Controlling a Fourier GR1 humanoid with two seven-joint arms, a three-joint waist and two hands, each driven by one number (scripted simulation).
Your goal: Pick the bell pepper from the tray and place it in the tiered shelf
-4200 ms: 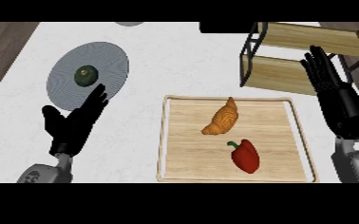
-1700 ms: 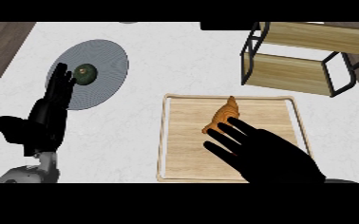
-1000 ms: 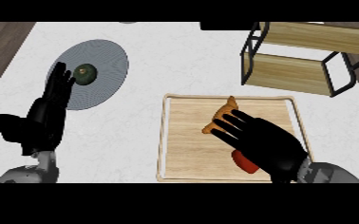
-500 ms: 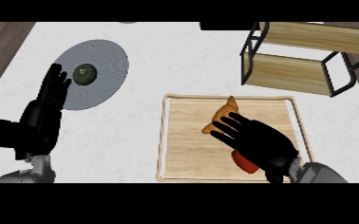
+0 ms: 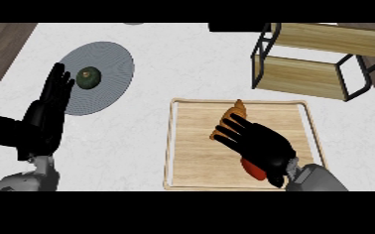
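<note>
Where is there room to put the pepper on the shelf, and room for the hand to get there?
Both wooden boards of the tiered shelf look bare. White counter lies open between the grey plate and the shelf. The tray is crowded on its right, where the right hand covers the bell pepper beside the croissant.

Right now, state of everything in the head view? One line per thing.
bell pepper: on the tray, mostly hidden under the right hand, not lifted.
right hand: over the pepper, fingers curling onto it.
left hand: open, fingers up, resting at the view's left.
croissant: on the tray, partly covered by the right hand.
tray: flat on the counter.
tiered shelf: upright, visible tiers bare.
plate: holds the avocado.
</note>
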